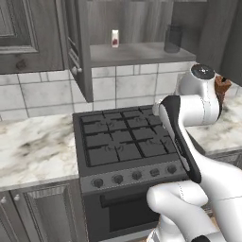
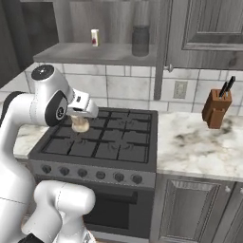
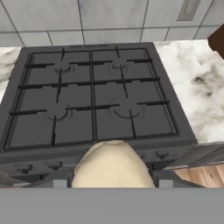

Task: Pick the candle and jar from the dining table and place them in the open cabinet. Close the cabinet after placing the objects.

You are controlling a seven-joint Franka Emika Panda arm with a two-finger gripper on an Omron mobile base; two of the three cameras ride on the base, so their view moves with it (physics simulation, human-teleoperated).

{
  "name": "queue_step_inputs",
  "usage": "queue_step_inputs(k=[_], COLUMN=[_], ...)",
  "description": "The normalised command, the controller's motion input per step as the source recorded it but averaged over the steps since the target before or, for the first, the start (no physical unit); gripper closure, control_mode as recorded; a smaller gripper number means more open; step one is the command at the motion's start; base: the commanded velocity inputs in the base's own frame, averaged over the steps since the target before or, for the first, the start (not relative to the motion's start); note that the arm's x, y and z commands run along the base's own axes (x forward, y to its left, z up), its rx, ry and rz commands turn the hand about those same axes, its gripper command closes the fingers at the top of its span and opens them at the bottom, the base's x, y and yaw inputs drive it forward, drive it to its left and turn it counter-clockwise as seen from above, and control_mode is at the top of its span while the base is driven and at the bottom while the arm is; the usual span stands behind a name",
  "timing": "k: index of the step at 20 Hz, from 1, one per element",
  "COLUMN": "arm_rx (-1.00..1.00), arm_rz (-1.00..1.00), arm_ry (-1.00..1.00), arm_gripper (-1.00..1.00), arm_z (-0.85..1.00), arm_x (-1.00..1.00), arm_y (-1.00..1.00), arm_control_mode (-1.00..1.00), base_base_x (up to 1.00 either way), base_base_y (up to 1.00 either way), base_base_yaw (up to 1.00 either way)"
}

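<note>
The fingers (image 2: 80,124) are clamped on the candle (image 2: 80,125), and there it hangs in the right base view, a squat beige-cream lump tucked just under the white hand, held in the air above the left side of the stove (image 2: 102,142). Down the hand view the candle (image 3: 113,165) bulges up big and pale at the bottom of the picture, between the two grey finger pads (image 3: 60,183), with the burner grates spread out beyond it and the row of stove knobs (image 3: 54,165) just past its edge.

Out from there: the arm (image 1: 189,137) folds up over the front right of the cooktop (image 1: 125,139) in the left base view, its elbow high by the tiled wall. Marble desk (image 2: 199,142) runs off both sides of the stove; on the right stretch a brown knife block (image 2: 217,110) stands near the wall, black handles poking out.

Higher up, the cabinet (image 2: 99,53) stands open, its dark door (image 1: 79,47) swung out at the left of the shelf in the left base view. The jar (image 2: 140,42), grey and translucent, is upright on that inner shelf, toward its right end. A small white carton (image 2: 95,38) with a red mark stands on the same shelf, well apart from the jar, to its left.
</note>
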Motion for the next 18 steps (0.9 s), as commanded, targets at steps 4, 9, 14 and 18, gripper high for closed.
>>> queue_step_inputs(k=[4, 9, 14, 18], arm_rx=[0.0, 0.0, 0.0, 0.0], arm_rz=[0.0, 0.0, 0.0, 0.0], arm_ry=[0.0, 0.0, 0.0, 0.0], arm_gripper=[1.0, 1.0, 1.0, 1.0], arm_z=[0.0, 0.0, 0.0, 0.0], arm_x=[0.0, 0.0, 0.0, 0.0], arm_y=[0.0, 0.0, 0.0, 0.0], arm_control_mode=[1.0, 1.0, 1.0, 1.0], base_base_x=[0.4, 0.47, 0.44, 0.35], base_base_y=[-0.02, -0.05, -0.14, -0.18], base_base_yaw=[0.05, 0.05, 0.04, 0.03])
